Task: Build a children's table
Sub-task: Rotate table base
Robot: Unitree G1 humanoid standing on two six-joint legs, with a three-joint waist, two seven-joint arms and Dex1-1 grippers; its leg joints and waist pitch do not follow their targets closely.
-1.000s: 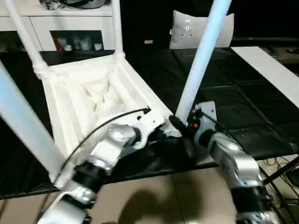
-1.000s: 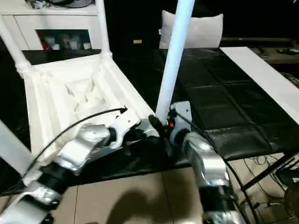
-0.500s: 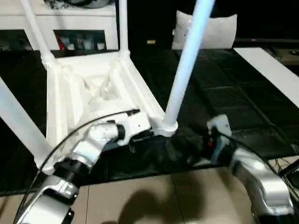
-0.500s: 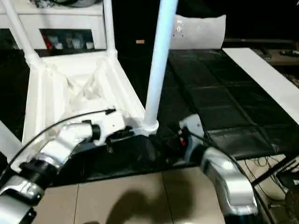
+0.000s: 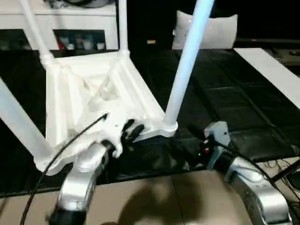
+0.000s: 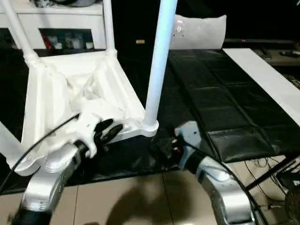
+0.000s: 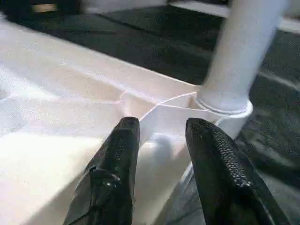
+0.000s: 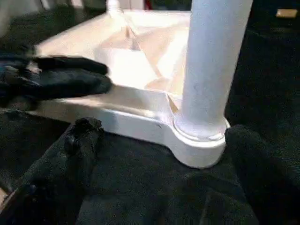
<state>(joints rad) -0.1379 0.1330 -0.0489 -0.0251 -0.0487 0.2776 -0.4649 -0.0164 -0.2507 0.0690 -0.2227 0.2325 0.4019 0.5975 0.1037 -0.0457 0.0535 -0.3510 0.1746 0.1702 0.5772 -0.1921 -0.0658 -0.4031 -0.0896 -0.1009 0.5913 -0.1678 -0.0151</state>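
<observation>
I see the children's table (image 5: 89,98) lying upside down on the surface (image 5: 243,103), its legs standing up from the corner sockets. The nearest right leg (image 5: 185,65) rises just ahead of my right gripper (image 8: 159,154), which sits near that corner. My left gripper (image 7: 161,136) is at the near edge, left of that leg. A cabinet (image 5: 70,28) and a cushion (image 5: 215,30) lie behind.

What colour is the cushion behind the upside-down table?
Pale grey cushion, clearest in the right eye view.
</observation>
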